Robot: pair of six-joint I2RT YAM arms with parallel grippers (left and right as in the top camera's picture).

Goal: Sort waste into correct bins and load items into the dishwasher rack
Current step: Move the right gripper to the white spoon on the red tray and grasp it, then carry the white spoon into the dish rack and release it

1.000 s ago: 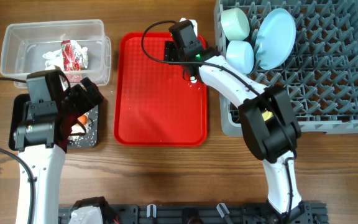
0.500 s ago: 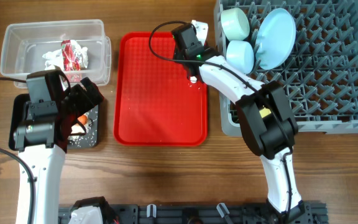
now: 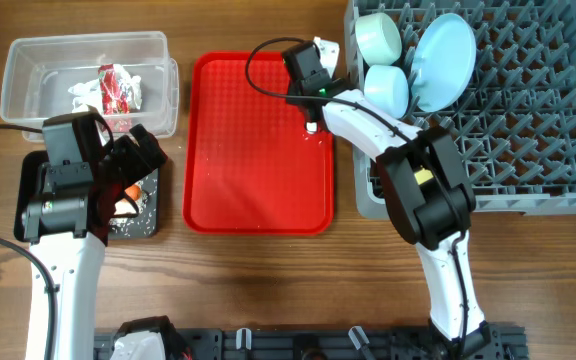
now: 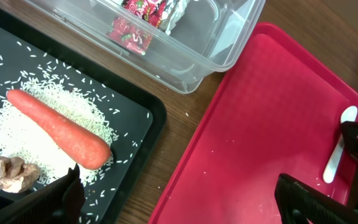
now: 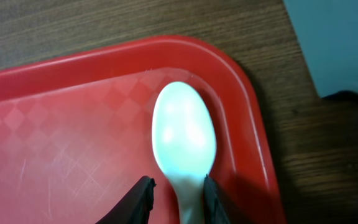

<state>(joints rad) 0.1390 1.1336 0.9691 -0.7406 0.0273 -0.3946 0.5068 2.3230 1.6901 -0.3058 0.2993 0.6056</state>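
R gripper [image 5: 178, 202] narrow, fingers either side of white spoon [image 5: 184, 134] neck; can't tell if clamped. Spoon flat in red tray [image 5: 61, 143] far-right corner, long axis along right rim, bowl near far rim, open tray floor on its left. L gripper [image 3: 136, 160] wide over black tray [image 4: 135, 121].

Both arms look like the same build: the left arm [image 3: 63, 285] and right arm [image 3: 448, 285] have smooth white tube-ish links with chunky black motor housings at the joints. The right one's got a little yellow sticker [image 3: 426, 178] on its big black joint and a green light [image 3: 320, 93] glowing near the wrist, plus a thin black cable [image 3: 251, 58] looping off it. Another black cable [image 3: 13, 247] runs along the left. The fingers [image 5: 138, 198] are matte black wedges.
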